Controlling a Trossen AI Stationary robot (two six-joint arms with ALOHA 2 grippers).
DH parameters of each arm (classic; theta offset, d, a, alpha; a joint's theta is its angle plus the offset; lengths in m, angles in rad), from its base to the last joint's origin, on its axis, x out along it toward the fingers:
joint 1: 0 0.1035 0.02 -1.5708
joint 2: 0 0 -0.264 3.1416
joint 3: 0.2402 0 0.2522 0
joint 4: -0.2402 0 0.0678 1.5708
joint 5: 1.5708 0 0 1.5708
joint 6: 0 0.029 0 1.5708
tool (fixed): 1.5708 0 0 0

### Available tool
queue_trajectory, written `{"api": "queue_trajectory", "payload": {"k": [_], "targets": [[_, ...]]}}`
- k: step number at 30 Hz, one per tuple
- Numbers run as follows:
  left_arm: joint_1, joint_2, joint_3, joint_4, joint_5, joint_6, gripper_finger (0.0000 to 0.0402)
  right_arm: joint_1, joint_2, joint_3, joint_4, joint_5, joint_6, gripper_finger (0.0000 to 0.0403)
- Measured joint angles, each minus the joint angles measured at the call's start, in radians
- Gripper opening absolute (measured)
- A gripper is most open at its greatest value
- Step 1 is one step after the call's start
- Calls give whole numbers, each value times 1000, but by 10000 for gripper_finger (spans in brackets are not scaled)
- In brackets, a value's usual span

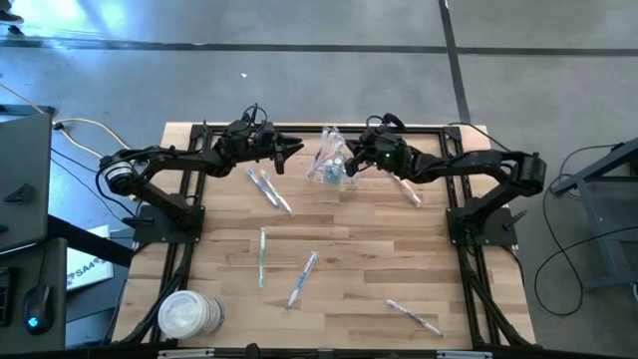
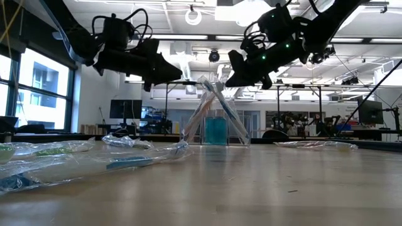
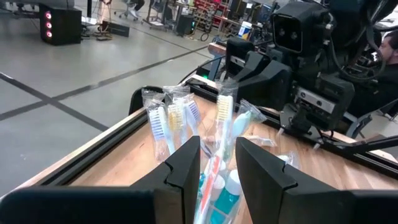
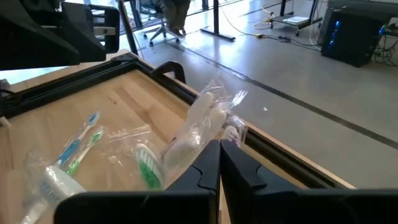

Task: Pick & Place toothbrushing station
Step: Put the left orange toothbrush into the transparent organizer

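Note:
A small clear cup stands upright near the table's far edge. Several wrapped toothbrushes stand in it and lean against its rim. My left gripper hangs level just left of the cup, open. The brush heads show beyond the gap between its fingers. My right gripper hangs just right of the cup, shut. Its tips are at the clear wrapper of a white brush. Both grippers are above the tabletop. My right gripper's shut fingertips stand right at the clear wrapper of the white brush that leans out of the cup. It comes from the table's right, slanting a little down. I cannot tell whether the tips touch or pinch the wrapper.
Loose wrapped toothbrushes lie on the wood: a pair left of centre, one by the right arm, two mid-table, one near the front right. A round tub with a white lid sits at the front left.

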Motion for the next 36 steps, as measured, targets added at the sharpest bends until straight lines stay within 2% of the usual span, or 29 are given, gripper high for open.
{"api": "queue_trajectory", "payload": {"k": [6, 10, 18, 29, 36], "targets": [[0, 0, 0, 2, -1, 0, 104, 17, 0, 2, 12, -3, -24, 2], [0, 0, 0, 2, -4, 19, 104, 31, 0, 31, 9, -46, -45, 2], [0, 0, 0, 1, -3, 19, 104, 62, 1, 116, -89, -45, -52, 2], [0, 0, 0, 0, -3, 19, 104, 65, 107, 163, -89, -41, -60, 2], [0, 0, 0, -1, -3, 19, 104, 90, 117, 211, -91, -47, -99, 2]]}}
